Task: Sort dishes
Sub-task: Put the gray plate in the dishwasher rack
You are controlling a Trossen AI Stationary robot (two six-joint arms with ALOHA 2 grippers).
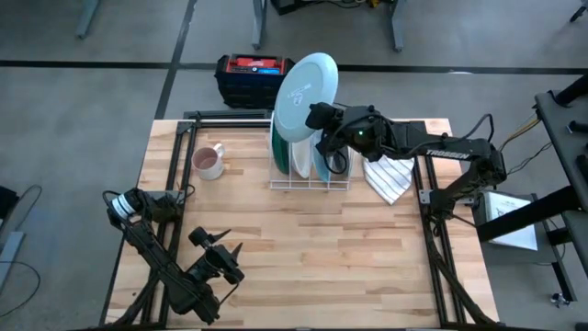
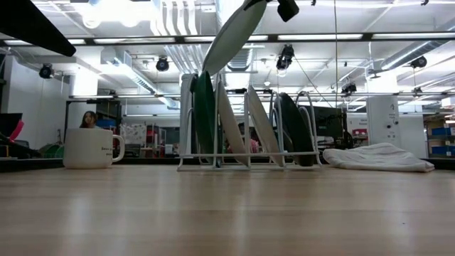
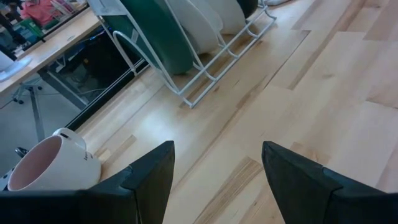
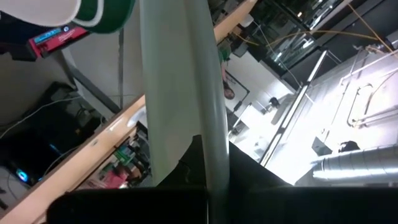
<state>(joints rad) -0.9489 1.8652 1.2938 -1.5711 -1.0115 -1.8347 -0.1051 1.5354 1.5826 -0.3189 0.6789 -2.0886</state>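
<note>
My right gripper [image 1: 323, 118] is shut on a pale teal plate [image 1: 303, 90], which hangs tilted above the white wire rack [image 1: 308, 182] at the table's far middle. In the rack's slots several dishes stand on edge: a dark green one [image 2: 205, 114], a white one, a pale blue one and a dark one [image 2: 295, 128]. At the near left of the table my left gripper [image 3: 217, 180] is open over bare wood, with nothing between its fingers. My right gripper pinches the teal plate's rim [image 4: 211, 134] between its two fingers [image 4: 249, 171], one on each face. It comes at the plate from the table's right, roughly level. The plate is lifted clear above the rack, on edge and leaning, with its top [image 2: 245, 11] tipped over.
A pinkish mug [image 1: 209, 163] stands left of the rack. A white striped cloth [image 1: 390, 176] lies to its right. A black and red box [image 1: 250, 78] sits on the floor beyond the far edge. The table's middle and near right are bare wood [image 1: 349, 257].
</note>
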